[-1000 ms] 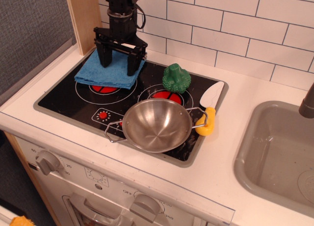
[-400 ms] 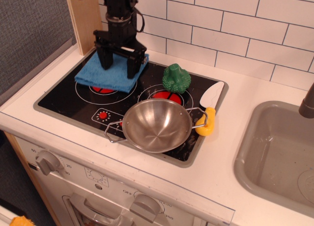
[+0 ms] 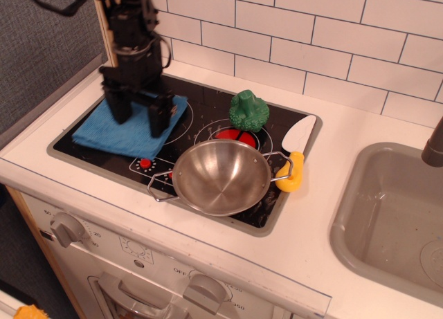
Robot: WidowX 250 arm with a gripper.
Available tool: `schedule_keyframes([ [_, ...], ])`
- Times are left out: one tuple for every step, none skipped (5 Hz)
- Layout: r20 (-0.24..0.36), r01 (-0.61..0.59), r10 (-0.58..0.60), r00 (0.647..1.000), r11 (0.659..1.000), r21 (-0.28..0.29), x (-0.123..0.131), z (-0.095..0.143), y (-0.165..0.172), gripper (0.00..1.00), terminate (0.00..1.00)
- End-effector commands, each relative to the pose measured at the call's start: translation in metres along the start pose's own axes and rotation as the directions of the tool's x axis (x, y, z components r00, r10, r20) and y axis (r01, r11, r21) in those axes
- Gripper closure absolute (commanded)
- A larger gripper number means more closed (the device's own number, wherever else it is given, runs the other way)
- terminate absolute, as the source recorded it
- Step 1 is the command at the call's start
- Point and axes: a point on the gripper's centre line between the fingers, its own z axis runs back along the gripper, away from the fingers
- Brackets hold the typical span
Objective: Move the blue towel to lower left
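The blue towel [image 3: 105,132] lies flat on the left side of the black stovetop [image 3: 208,101], over the front-left burner area near the stove's left edge. My black gripper [image 3: 138,117] stands upright over the towel. Its two fingers [image 3: 158,115] are spread wide and their tips press down on the cloth. The jaws are open and not pinched on a fold. The towel's middle is hidden behind the fingers.
A steel bowl [image 3: 221,175] sits at the stove's front centre, just right of the towel. A green toy vegetable [image 3: 248,110] stands behind it. A yellow-handled spatula [image 3: 295,156] lies at the right edge. A grey sink [image 3: 387,215] is far right. A wooden panel [image 3: 114,28] stands at the back left.
The gripper has moved forward and left from the back-left burner. The towel slid with it toward the stove's front-left. The fingers stayed spread.
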Motion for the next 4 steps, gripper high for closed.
schedule_keyframes([
  [-0.029,-0.006,0.006,1.000,1.000,0.016,-0.029,0.006,0.007,0.00,0.00],
  [-0.029,-0.006,0.006,1.000,1.000,0.018,-0.032,0.008,0.007,0.00,0.00],
  [0.009,0.025,-0.025,1.000,0.999,0.028,-0.024,0.018,0.001,0.00,0.00],
  [0.068,0.045,-0.048,0.997,0.998,0.045,-0.021,0.045,-0.008,0.00,0.00],
])
